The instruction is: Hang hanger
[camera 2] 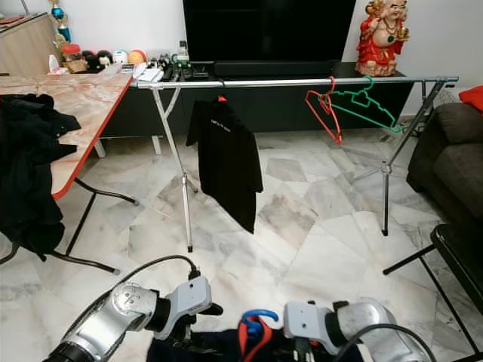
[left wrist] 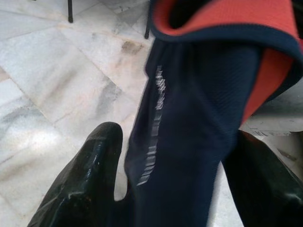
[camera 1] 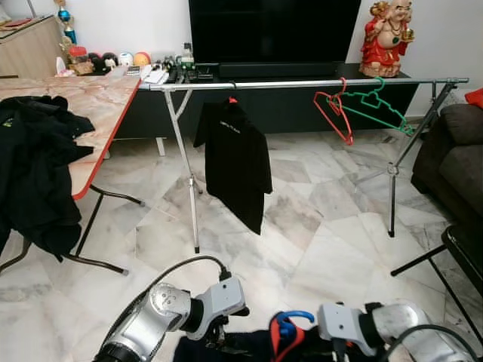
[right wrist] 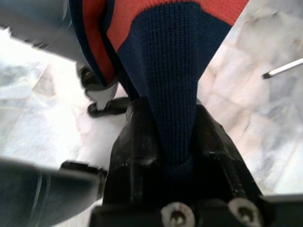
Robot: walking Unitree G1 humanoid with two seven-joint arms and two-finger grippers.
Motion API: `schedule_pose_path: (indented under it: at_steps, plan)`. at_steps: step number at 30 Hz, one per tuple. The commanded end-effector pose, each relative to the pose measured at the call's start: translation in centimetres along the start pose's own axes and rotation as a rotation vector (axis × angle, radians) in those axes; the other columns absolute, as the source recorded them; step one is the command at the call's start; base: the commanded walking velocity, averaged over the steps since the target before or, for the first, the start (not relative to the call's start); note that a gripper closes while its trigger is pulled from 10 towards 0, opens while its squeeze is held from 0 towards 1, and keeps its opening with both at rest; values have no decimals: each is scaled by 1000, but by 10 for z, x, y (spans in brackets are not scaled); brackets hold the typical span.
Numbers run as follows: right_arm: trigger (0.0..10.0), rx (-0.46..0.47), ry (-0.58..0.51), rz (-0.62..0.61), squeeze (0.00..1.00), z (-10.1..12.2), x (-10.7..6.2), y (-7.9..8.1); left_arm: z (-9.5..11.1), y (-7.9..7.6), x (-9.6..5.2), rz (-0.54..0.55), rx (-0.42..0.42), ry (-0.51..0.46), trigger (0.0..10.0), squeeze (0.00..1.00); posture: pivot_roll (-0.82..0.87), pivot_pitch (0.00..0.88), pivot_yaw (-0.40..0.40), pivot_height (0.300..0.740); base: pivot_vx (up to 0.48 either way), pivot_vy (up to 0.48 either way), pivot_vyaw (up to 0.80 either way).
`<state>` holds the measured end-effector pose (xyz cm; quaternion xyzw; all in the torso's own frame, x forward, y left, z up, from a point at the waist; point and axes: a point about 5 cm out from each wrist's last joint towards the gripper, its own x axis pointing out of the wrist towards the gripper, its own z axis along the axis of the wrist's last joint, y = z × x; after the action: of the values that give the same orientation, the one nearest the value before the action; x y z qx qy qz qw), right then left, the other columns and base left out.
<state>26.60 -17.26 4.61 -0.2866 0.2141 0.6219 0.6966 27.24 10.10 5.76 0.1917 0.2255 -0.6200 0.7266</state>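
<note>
Both end effectors are low in front of the robot, with a navy garment with orange trim on a hanger, blue hook sticking up between them. Right end effector is clamped on a fold of the navy knit. Left end effector has cloth running between its fingers; they stand open around it, not gripping. Target rail lies well ahead and higher, long axis running left-right across the room, already holding a black shirt, red hanger and green hanger. Free span between shirt and red hanger sits a little right of centre; right arm nearer.
</note>
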Motion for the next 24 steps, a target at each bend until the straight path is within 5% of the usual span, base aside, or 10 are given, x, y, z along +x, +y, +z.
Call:
schedule_pose_path:
  at_steps: [1, 3, 5, 6, 7, 24]
  plan:
    - [0, -26, -29, -31, 0, 7, -2, -7, 3, 0, 0, -15, 13, -3, 10000, 0, -29, 18, -16, 740, 0, 0, 0]
    - [0, -26, -33, -33, 0, 8, 0, -7, 3, 1, 1, -16, 14, -4, 10000, 0, -27, 22, -13, 740, 0, 0, 0]
    - [0, -17, -55, -41, 0, 11, 1, -7, 4, 1, 2, -13, 15, -6, 8078, 0, -32, 27, -10, 740, 0, 0, 0]
    - [0, -17, -61, -44, 0, 11, 1, -8, 4, 2, 2, -7, 13, -11, 2196, 0, -35, 28, -9, 740, 0, 0, 0]
    - [0, -15, -66, -49, 0, 12, 1, -8, 5, 2, 3, -4, 9, -15, 0, 0, -36, 30, -8, 740, 0, 0, 0]
    - [0, 3, -83, -100, 0, 14, 0, -13, 6, 6, 1, 5, -9, -33, 0, 0, -36, 45, 7, 740, 0, 0, 0]
